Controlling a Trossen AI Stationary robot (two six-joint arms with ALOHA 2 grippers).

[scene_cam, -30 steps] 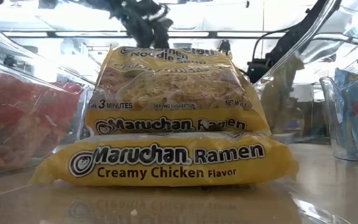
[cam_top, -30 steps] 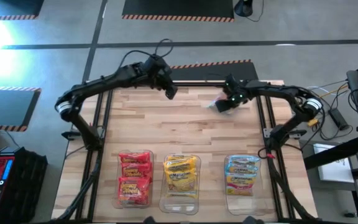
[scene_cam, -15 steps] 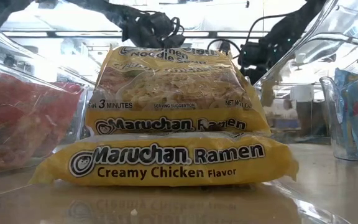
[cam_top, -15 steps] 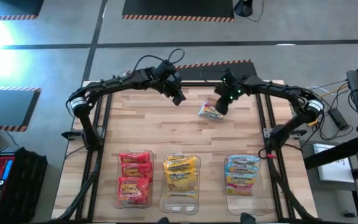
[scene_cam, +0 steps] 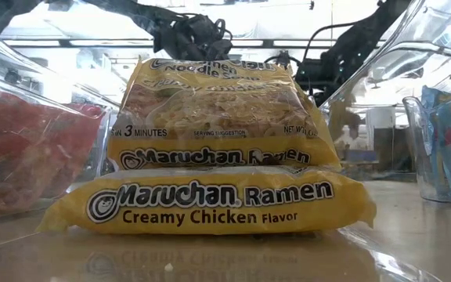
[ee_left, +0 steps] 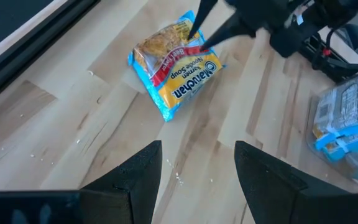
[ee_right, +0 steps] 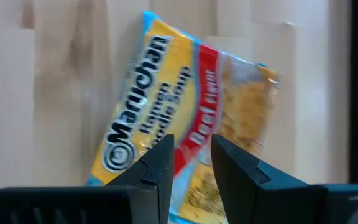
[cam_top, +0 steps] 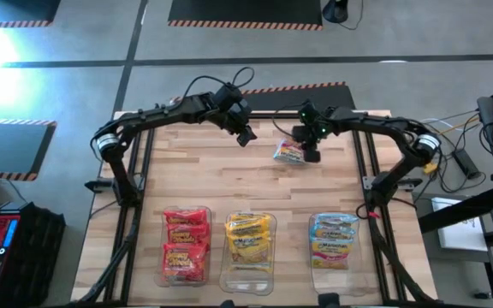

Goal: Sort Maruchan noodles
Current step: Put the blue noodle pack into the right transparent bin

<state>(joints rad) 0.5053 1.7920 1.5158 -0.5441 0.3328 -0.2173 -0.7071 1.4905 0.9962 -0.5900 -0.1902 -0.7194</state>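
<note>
The left gripper (cam_top: 248,137) hovers at the far middle of the bench (cam_top: 195,180), its jaws apart and empty. Just to its right lies one loose blue-and-yellow noodle packet (cam_top: 289,153), flat on the wood. The right gripper (cam_top: 311,154) stands over it with narrow jaws; I cannot tell if it holds the packet. The packet looks light, glossy and slippery, with brittle noodles inside, so I would pinch gently across the short edges.

table (cam_top: 187,175): wood | on it: blue packet (cam_top: 289,153), three bins (cam_top: 248,275)
</note>
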